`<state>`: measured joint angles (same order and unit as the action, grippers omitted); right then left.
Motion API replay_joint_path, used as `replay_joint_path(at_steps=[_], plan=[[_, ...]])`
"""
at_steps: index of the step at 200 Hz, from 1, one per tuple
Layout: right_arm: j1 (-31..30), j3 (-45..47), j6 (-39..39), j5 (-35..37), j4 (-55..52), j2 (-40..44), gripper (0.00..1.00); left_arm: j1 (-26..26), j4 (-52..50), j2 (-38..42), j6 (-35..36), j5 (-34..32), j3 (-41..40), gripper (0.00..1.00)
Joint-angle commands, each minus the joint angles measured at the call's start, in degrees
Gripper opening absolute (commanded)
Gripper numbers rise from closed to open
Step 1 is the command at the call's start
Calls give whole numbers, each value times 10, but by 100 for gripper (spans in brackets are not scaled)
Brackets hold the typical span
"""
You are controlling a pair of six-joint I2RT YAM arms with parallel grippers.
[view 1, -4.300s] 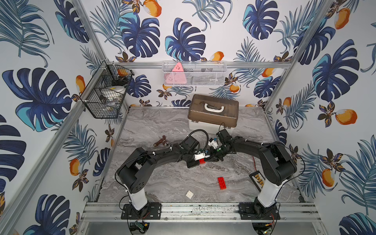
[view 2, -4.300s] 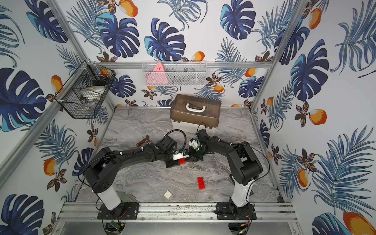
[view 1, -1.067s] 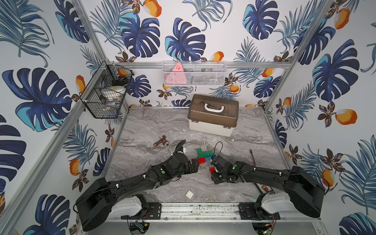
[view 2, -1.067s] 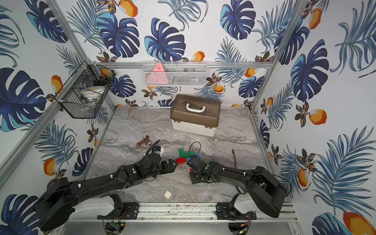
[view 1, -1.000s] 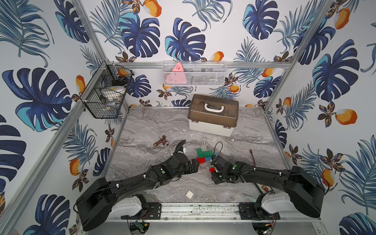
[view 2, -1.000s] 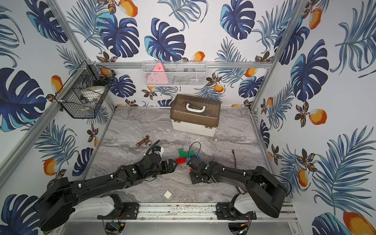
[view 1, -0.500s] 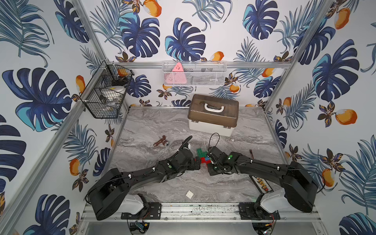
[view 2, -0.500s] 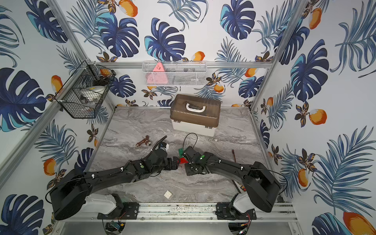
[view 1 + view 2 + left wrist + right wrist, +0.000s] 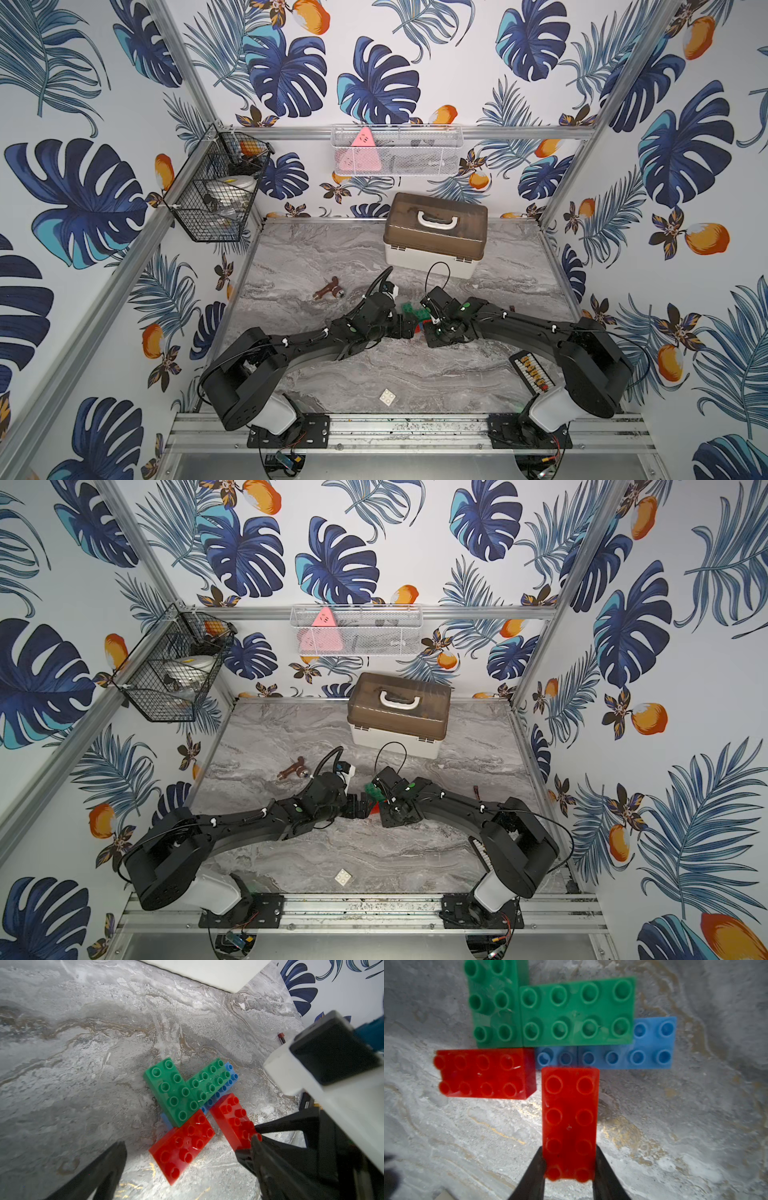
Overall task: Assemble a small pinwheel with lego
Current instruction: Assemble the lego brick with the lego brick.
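Red brick [image 9: 569, 1122] is pinched at its near end by our right hand [image 9: 569, 1167], jaws narrowed onto its sides. Over the last second we have carried it forward until its far end meets the blue arm [image 9: 652, 1043] of the pinwheel [image 9: 577, 1012]. Our left hand [image 9: 188, 1142] gapes wide and empty, flanking the cluster. Pressing down likely comes next. The white square brick [image 9: 387, 397] lies on the table well behind both hands.

The red brick [image 9: 569, 1122] is glossy, slightly translucent plastic with fine scratches. The green bricks [image 9: 577, 1012] look duller and scuffed, the blue bricks [image 9: 652, 1057] smooth. The table [image 9: 675, 1126] resembles matt grey veined stone, faintly grainy. The fingers [image 9: 532, 1178] are matt black. The box [image 9: 428, 259] is white plastic under a smoky translucent lid [image 9: 461, 239]. The frame [image 9: 399, 430] is brushed metal, the basket [image 9: 199, 216] black wire.
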<state>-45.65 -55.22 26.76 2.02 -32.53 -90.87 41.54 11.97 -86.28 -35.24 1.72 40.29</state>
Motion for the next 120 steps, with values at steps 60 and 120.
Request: replay_joint_path(at_steps=[60,120], plan=[[0,-9,-11,-16,22,-25,26,-5,43,-34,10,20,12,99],[1,-19,-20,-20,20,-27,26,-8,15,-72,25,7,33,94]])
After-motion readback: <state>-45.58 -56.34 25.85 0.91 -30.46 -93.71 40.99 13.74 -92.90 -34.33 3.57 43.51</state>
